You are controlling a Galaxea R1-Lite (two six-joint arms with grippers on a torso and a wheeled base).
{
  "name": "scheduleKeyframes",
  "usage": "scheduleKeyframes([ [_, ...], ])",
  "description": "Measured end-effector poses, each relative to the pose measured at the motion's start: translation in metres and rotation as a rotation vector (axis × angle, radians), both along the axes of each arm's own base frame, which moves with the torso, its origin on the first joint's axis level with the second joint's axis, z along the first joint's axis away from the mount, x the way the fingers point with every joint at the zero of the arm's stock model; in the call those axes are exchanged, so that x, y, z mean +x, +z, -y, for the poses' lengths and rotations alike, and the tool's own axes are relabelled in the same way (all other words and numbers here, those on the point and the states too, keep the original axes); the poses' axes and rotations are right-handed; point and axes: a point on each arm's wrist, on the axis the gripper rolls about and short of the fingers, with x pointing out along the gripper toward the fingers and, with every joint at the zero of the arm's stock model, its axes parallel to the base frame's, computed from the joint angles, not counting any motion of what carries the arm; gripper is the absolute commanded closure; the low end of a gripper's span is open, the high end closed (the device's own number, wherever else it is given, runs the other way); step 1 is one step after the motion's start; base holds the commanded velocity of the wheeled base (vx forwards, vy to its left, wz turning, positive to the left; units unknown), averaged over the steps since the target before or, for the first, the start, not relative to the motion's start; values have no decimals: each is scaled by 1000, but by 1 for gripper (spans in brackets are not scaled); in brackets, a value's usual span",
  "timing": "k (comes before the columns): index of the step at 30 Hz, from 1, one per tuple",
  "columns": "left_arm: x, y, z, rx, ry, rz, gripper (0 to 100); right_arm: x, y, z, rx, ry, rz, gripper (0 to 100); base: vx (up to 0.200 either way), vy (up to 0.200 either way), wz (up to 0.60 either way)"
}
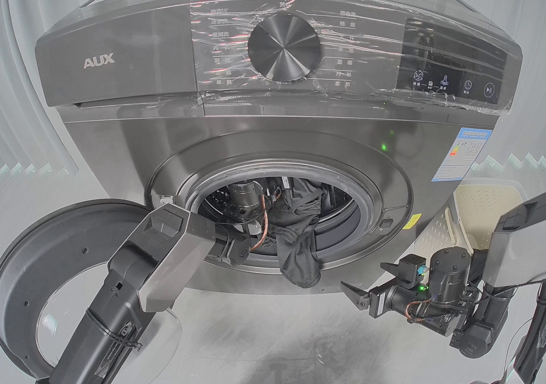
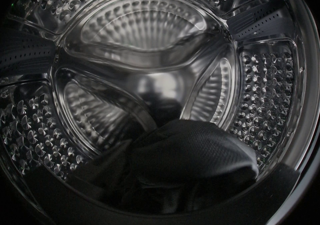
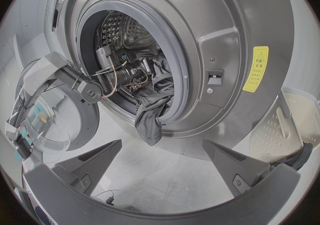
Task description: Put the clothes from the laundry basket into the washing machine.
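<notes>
The grey washing machine [image 1: 296, 135] stands with its round opening uncovered. A dark garment [image 1: 298, 243] hangs over the lower rim, half in the drum and half outside; it also lies at the drum's mouth [image 2: 186, 155] and droops toward the floor [image 3: 150, 119]. My left arm's wrist [image 1: 245, 197] is inside the opening beside the garment, and its gripper end is hidden by the cloth. My right gripper [image 1: 364, 277] hangs open and holds nothing, low in front of the machine's right side, apart from the garment. The steel drum [image 2: 146, 35] holds nothing else that I can see.
The machine's door [image 1: 51, 265] is swung wide to the left, close to my left arm. A cream laundry basket [image 1: 483, 209] stands at the machine's right, behind my right arm, with a dark cloth [image 3: 298, 159] at its edge. Bare grey floor [image 1: 273, 328] lies in front.
</notes>
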Motion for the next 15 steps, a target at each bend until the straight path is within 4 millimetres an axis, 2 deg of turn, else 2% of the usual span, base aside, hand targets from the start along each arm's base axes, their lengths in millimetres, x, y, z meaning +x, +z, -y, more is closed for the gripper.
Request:
scheduleKeyframes([
  [7, -11, -17, -2, 48, -15, -89, 0, 0, 1, 0, 1, 0, 2, 0, 0, 0, 0],
  [10, -24, -28, -3, 91, -45, -160, 0, 0, 1, 0, 2, -1, 2, 0, 0, 0, 0],
  [15, -49, -31, -7, 144, -105, -247, 0, 0, 1, 0, 2, -1, 2, 0, 0, 0, 0],
])
